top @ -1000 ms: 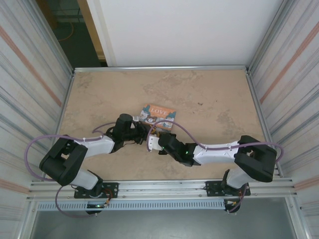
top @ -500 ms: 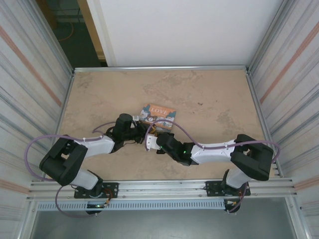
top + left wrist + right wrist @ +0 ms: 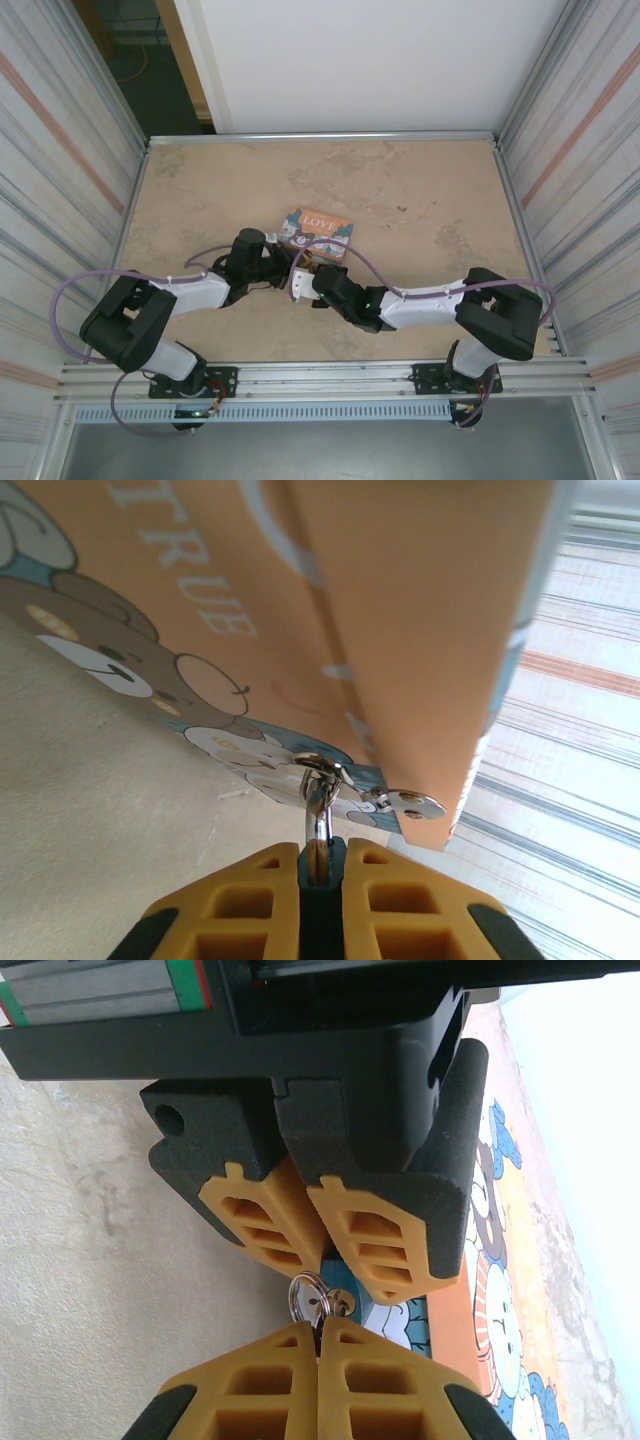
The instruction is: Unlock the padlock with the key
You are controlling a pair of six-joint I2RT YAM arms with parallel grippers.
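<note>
Risk we see: the key (image 3: 308, 1300), in the padlock with the right gripper (image 3: 318, 1345) closing at its ring, could jam in the lock or twist in that grip if pushed off-axis, and the shove would drag the tin (image 3: 320, 226) by its hasp (image 3: 400, 802); keyhole hidden from us. The padlock (image 3: 352, 1300) is tiny, blue-grey, silvery shackle through the hasp, clamped in the left gripper (image 3: 322, 855) at the tin's 7 o'clock corner.

**Padlock on the hasp, key in the lock**

The padlock (image 3: 349, 1304), tiny and blue-grey, hangs by its silvery shackle (image 3: 318, 818) through the tin's hasp (image 3: 405, 802), its body pinched in the left gripper (image 3: 320, 852). The key (image 3: 322, 1314), on a silver ring (image 3: 309, 1298), sits in the padlock, the right gripper's tips closing at the ring.
</note>
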